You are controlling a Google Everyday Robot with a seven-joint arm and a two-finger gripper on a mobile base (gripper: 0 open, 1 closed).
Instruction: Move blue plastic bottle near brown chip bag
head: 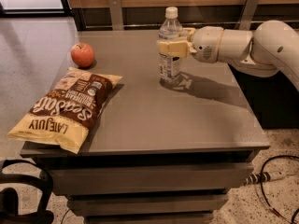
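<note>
The blue plastic bottle (pixel 170 48) looks clear, with a white cap and a white-and-dark label. It stands upright near the middle back of the grey table (pixel 187 120). My gripper (pixel 171 47) comes in from the right and is shut on the bottle around its middle, with pale yellow fingers (pixel 174 48) across the front of it. The brown chip bag (pixel 67 106) lies flat at the table's front left, with pale yellow ends. The bottle is well to the right of the bag.
A red apple (pixel 82 54) sits at the back left of the table, just behind the bag. My white arm (pixel 247 43) reaches over the table's right side. A cable and plug (pixel 266 176) lie on the floor at the right. A dark chair armrest shows at the lower left.
</note>
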